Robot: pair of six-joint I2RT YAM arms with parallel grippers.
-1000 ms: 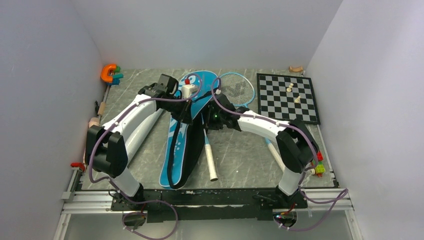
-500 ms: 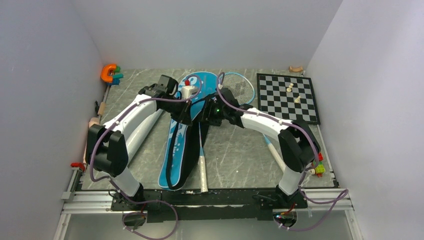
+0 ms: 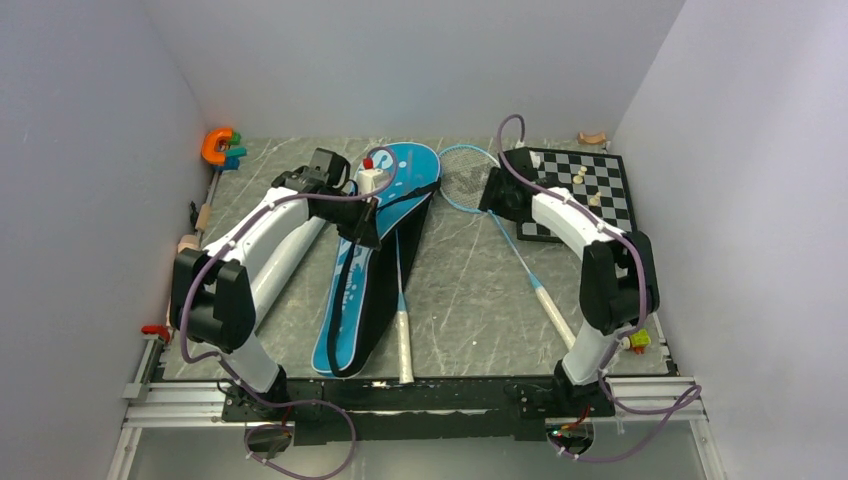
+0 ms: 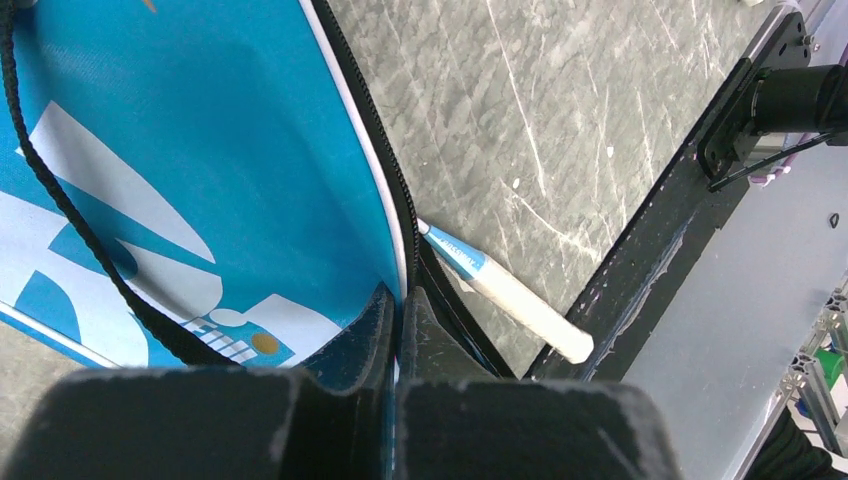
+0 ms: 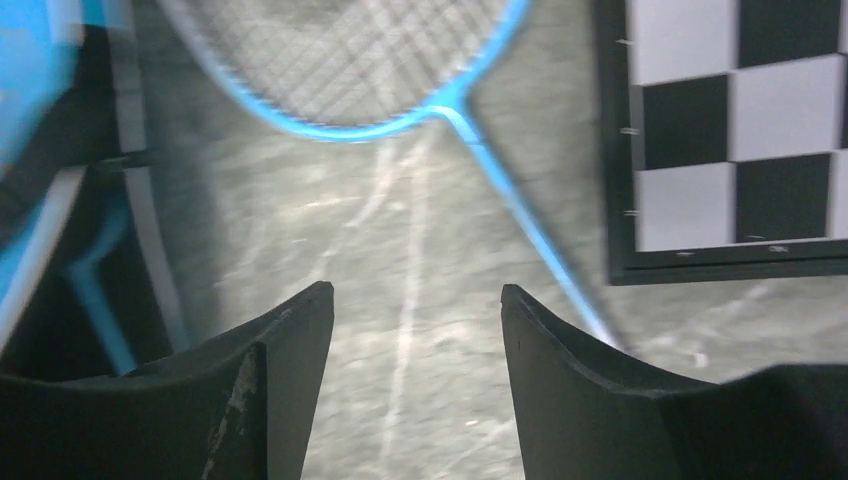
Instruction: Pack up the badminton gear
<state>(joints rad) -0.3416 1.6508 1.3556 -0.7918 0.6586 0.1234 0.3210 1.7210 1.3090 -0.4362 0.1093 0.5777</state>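
The first racket [image 3: 403,345] has its head inside the blue SPORT bag [image 3: 402,168], its pale handle poking out toward the near edge. The left gripper [image 4: 397,300] has its fingers pressed together on the bag's zipper edge, holding the mouth open. The right gripper [image 5: 415,300], fingers spread and empty, hovers over the second racket [image 3: 470,180], which lies just left of the chessboard [image 3: 605,220]. The wrist view is blurred, so its alignment is uncertain.

The next move is probably to drop onto the throat, close, and slide that racket into the bag.

Half a second ago the right gripper was at the bag's mouth. It has since swung right.
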